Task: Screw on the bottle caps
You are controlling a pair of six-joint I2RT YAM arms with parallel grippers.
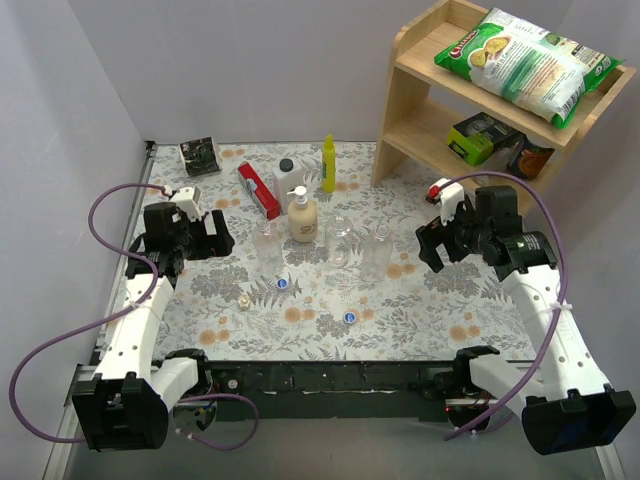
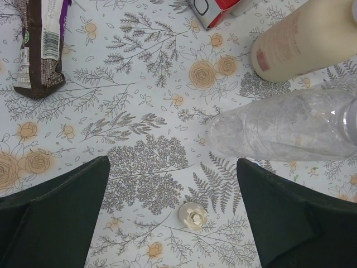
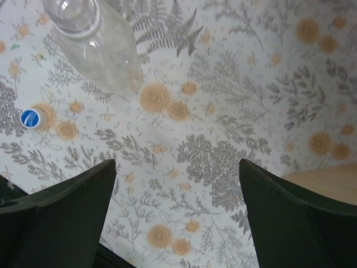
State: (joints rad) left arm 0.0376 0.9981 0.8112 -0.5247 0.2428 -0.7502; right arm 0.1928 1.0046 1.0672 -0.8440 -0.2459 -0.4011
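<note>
Three clear bottles [image 1: 264, 240] [image 1: 340, 232] [image 1: 379, 246] stand uncapped mid-table. Two blue caps [image 1: 283, 283] [image 1: 349, 317] and a pale cap [image 1: 243, 301] lie in front of them. My left gripper [image 1: 215, 238] is open and empty, left of the left bottle. In the left wrist view the gripper [image 2: 173, 163] hangs above the pale cap [image 2: 192, 215], with a clear bottle [image 2: 279, 131] to the right. My right gripper [image 1: 432, 246] is open and empty, right of the right bottle. In the right wrist view the gripper [image 3: 177, 163] is over bare cloth, with a bottle [image 3: 95, 39] and a blue cap [image 3: 29, 118] at the left.
A beige pump soap bottle [image 1: 303, 217], a slim yellow bottle [image 1: 328, 165], a white bottle with a black lid [image 1: 288, 177], a red box [image 1: 258, 190] and a dark packet [image 1: 200, 155] stand behind. A wooden shelf [image 1: 420, 120] with a chip bag [image 1: 525, 60] is at the back right.
</note>
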